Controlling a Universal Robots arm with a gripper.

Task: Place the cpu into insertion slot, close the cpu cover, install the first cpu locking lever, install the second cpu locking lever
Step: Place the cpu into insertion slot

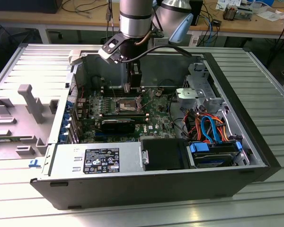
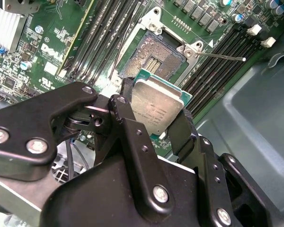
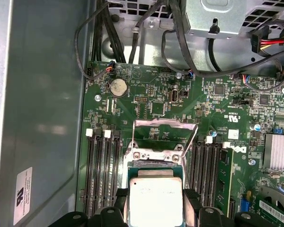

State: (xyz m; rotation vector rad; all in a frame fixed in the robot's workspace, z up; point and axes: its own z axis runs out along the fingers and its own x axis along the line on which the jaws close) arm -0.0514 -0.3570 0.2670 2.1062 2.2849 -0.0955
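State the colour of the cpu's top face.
Silvery-grey metal, with a green edge around it; the cpu shows best in the second wrist view.

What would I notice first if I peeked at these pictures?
Probably the end effector pinching the silvery square cpu by two edges, close to the open slot on the green board but not yet in it. In the exterior view, the grey arm reaches down into a big opened computer case, with orange and blue cables bunched toward that view's right.
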